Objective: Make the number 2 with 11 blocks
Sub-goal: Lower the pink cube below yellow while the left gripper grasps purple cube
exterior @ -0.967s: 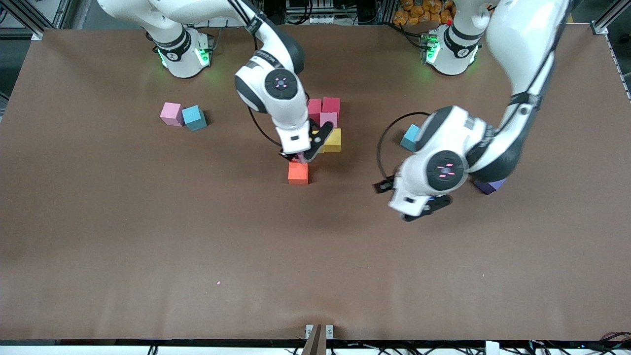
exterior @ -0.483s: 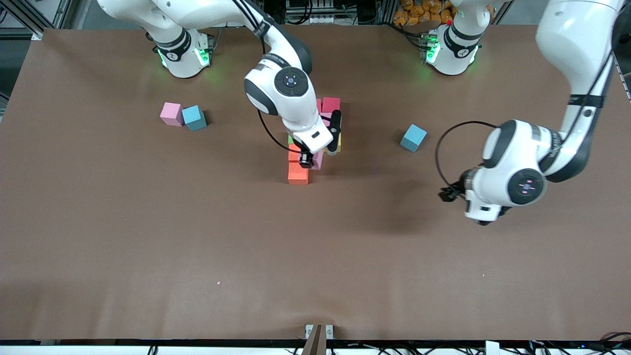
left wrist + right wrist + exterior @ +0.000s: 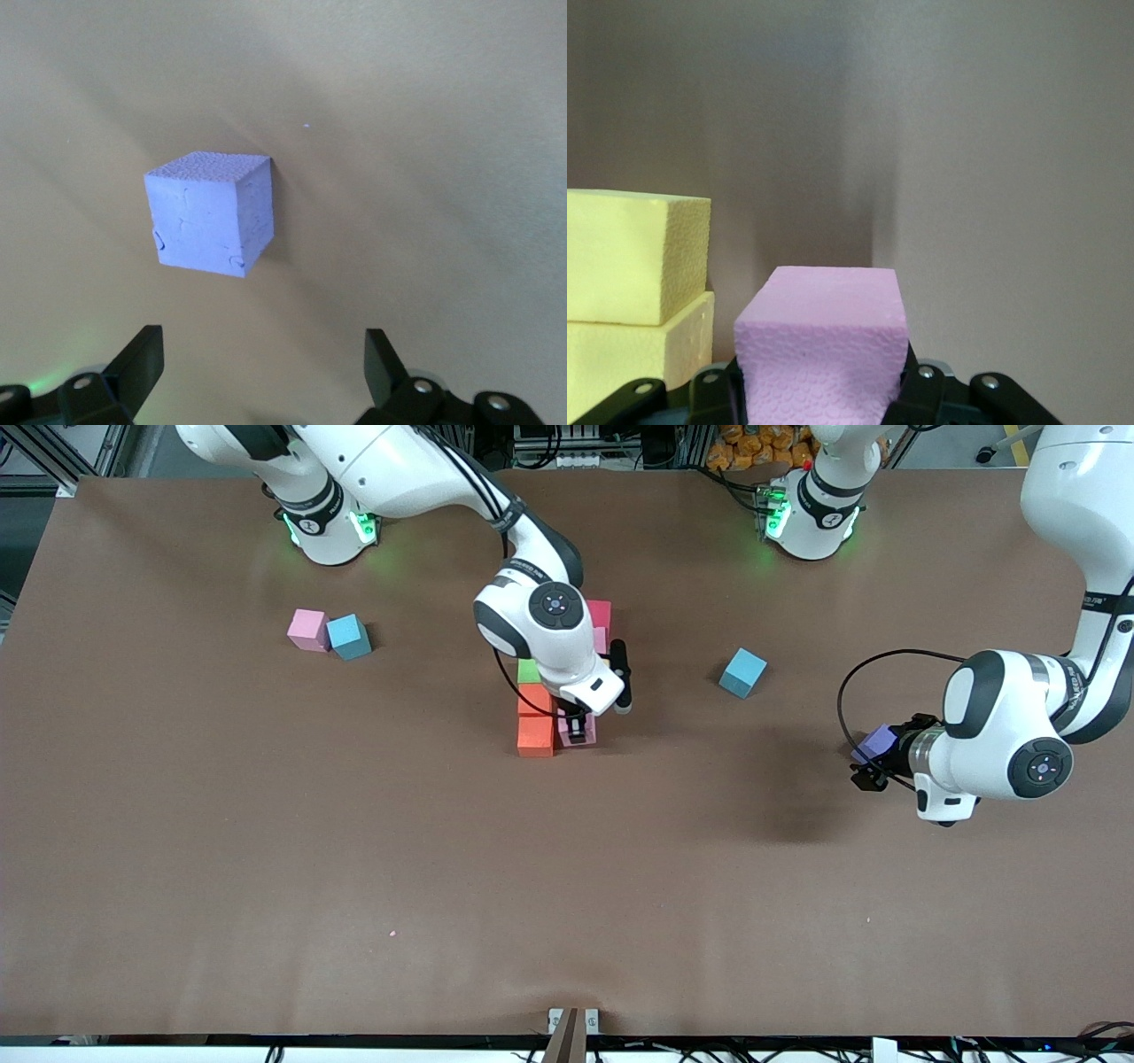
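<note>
Right gripper (image 3: pixel 578 732) is clamped on a pink cube (image 3: pixel 824 350), down beside the orange cubes (image 3: pixel 535 736) mid-table. Left gripper (image 3: pixel 261 372) hangs with fingers spread wide, just by a purple cube (image 3: pixel 210 221) at the left arm's end.

Right claw (image 3: pixel 578 731) carried pink block (image 3: pixel 580 732) beside orange block (image 3: pixel 535 736); left claw (image 3: pixel 871 766) swung to purple block (image 3: pixel 878 741)

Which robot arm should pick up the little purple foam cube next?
Probably the left. The left gripper is open, with the purple foam cube lying on the table right in front of it. The right gripper is busy, shut on a pink foam cube beside the orange foam cube.
</note>
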Tool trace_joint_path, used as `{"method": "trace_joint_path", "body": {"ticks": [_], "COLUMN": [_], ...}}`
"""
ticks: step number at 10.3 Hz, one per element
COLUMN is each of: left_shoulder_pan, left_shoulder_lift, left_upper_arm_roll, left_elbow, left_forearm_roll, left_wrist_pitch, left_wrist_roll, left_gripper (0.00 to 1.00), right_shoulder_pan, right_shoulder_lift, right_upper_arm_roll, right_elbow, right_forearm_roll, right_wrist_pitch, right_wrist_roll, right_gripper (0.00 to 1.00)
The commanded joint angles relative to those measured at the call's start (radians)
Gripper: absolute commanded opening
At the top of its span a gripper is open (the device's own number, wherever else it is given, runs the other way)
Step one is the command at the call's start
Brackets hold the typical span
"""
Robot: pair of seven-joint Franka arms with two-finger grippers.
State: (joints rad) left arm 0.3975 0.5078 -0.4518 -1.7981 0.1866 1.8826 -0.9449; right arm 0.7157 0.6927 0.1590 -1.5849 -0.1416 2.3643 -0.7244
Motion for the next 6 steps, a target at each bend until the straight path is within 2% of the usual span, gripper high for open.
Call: {"method": "trace_joint_path", "body": {"ticks": [1, 2, 6], "left_shoulder_pan": [0.062, 0.093, 0.133], "left_shoulder_lift": [-0.011, -0.009, -0.012], "left_upper_arm_roll": [-0.007, -0.008, -0.008], "left_elbow": [-0.099, -0.122, -0.141], "left_forearm_roll": [0.011, 0.019, 0.031], "left_wrist_pitch": [0.137, 0.179, 0.182], "left_wrist_roll": [-0.011, -0.009, -0.008], "left_gripper": [1.0, 1.0, 1.0], "right_shoulder_pan": [0.007, 0.007, -0.004], "right_shoulder_lift": [0.028, 0.033, 0.044], "right_upper_arm_roll": [-0.012, -0.012, -0.013], "right_elbow": [0.028, 0.028, 0.02], "right_forearm_roll": [-0.01, -0.012, -0.015], "right_wrist_pitch": [-0.01, -0.01, -0.01], "right_wrist_roll": [-0.052, -0.052, -0.052], "right_gripper": [0.31, 0.3, 0.3]}}
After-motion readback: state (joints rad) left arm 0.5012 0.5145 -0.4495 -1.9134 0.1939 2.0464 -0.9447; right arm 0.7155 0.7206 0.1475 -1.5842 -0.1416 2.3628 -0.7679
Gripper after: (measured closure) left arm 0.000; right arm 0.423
